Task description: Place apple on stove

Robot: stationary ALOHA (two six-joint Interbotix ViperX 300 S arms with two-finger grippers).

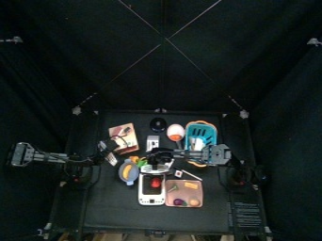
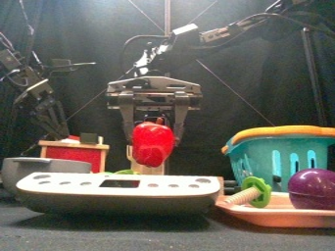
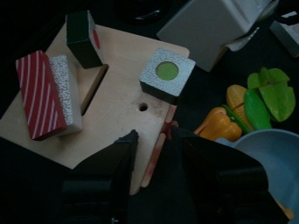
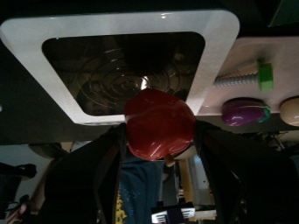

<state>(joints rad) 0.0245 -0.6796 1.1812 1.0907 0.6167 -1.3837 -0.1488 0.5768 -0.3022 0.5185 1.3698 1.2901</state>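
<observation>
Apple (image 2: 153, 143) above stove (image 2: 118, 190), front centre of table.

Stove lies at the front edge; apple hangs over it between the right gripper's (image 2: 153, 137) jaws, not touching. Right of the stove: tray (image 2: 268, 210) with basket (image 2: 280, 154) behind. Left, behind the stove: bowl (image 2: 26, 167) and board (image 3: 111, 109) carrying blocks, left gripper (image 3: 149, 166) over the board.

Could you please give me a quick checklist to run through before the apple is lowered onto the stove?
1. Right end effector shut on the apple: ok.
2. Apple above the stove, not touching it: ok.
3. Apple centred over the stove in the right wrist view: not ok, it sits near one edge.
4. Stove's dark top free of objects: ok.
5. Left end effector away, over the wooden board: ok.
</observation>
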